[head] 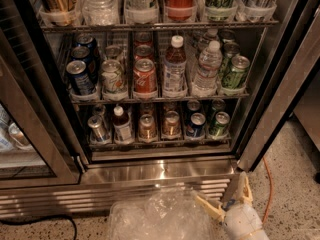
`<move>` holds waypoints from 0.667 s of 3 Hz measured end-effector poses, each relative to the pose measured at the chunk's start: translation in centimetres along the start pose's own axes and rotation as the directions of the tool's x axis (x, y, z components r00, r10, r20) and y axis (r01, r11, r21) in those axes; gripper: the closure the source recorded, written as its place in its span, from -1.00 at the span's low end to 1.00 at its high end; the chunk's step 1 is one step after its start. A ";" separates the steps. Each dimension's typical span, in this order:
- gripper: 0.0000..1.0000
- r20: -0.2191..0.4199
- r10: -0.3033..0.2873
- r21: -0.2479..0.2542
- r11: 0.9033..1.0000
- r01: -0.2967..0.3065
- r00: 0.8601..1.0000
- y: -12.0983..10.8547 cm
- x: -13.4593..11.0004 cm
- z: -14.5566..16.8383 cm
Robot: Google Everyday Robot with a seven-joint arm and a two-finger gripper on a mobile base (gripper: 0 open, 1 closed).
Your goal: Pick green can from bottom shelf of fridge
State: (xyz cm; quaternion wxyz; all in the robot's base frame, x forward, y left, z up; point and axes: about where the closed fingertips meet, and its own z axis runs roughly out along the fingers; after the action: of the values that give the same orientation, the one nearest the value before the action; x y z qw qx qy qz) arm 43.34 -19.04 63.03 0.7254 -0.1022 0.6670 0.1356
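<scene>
The fridge (160, 171) stands open in front of me, its steel base sill low in the view. The bottom shelf (160, 143) holds a row of drinks. The green can (219, 125) stands upright at the front of the rightmost lane, with another green can (216, 107) behind it. My gripper (225, 197) is open and empty, low at the bottom right, below the sill and in front of the fridge, well short of the green can.
A dark blue can (196, 125) stands just left of the green can, then brown cans (171, 124) and a bottle (122, 125). The door frame (280, 99) rises at right. A crumpled plastic bag (155, 219) and an orange cable (267, 189) lie on the floor.
</scene>
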 end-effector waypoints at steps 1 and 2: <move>-1.00 0.065 -0.089 0.103 0.991 0.082 0.994 -1.3 -3.0 2.7; -1.00 0.079 -0.071 0.182 0.982 0.056 0.994 -3.2 -3.6 2.7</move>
State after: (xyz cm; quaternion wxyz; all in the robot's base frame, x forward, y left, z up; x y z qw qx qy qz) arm 46.66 -21.37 66.72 0.7634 -0.0518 0.6414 0.0561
